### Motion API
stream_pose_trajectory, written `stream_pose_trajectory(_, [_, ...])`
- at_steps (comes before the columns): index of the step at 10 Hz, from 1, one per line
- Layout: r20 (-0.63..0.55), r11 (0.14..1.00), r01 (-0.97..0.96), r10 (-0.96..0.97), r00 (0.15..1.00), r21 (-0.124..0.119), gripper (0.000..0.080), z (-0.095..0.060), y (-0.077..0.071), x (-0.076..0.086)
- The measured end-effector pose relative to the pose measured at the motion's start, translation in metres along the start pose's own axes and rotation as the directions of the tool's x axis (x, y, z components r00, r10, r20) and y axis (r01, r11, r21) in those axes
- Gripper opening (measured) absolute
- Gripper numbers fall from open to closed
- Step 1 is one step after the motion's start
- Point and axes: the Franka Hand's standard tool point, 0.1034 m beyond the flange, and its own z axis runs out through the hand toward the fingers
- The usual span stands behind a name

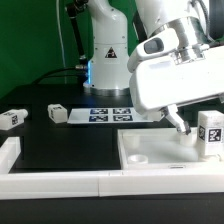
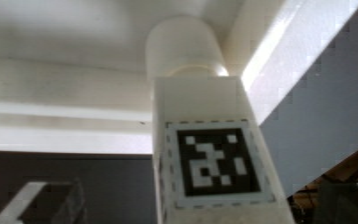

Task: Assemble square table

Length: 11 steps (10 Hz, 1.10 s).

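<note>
The white square slab (image 1: 150, 150) lies at the exterior view's lower right, inside the border rails. One white leg (image 1: 210, 135) with a tag stands upright over the slab's right part. In the wrist view this leg (image 2: 211, 150) runs down the middle, its rounded end toward the slab (image 2: 69, 100). My gripper (image 1: 190, 124) hangs over it, with the leg between the jaws. In the wrist view the gripper (image 2: 185, 205) is open, and both fingers stand apart from the leg. Three more legs lie on the black table, one at the far left (image 1: 12, 118) and one at each end of the marker board (image 1: 57, 113).
The marker board (image 1: 110, 113) lies flat at the middle back, in front of the arm's base (image 1: 105, 60). Long white border rails run along the front (image 1: 60, 182) and at the left (image 1: 8, 150). Bare black table (image 1: 70, 145) lies between them.
</note>
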Motion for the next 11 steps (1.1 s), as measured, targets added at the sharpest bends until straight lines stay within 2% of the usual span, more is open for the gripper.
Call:
stream_pose_trajectory(1, [0.06,0.997,-0.072,0.072,0.996,0.004,0.0649,-0.009,-0.006,0.007])
stream_pose_trajectory(2, [0.059,0.998,-0.069,0.07,0.996,-0.013,0.0649,-0.015,-0.006,0.013])
stream_pose_trajectory(4, [0.097,0.994,-0.109,0.111,0.989,-0.018,0.0649,-0.013,-0.018,0.009])
stream_pose_trajectory(8, [0.383,0.988,-0.144,0.112,0.917,0.055,0.0649,-0.015,-0.031,0.002])
stream_pose_trajectory(10, [0.401,0.982,-0.185,0.177,0.899,-0.02,0.0649,-0.014,-0.029,0.009])
stream_pose_trajectory(11, [0.399,0.984,-0.175,0.17,0.901,-0.024,0.0649,-0.013,-0.024,0.008])
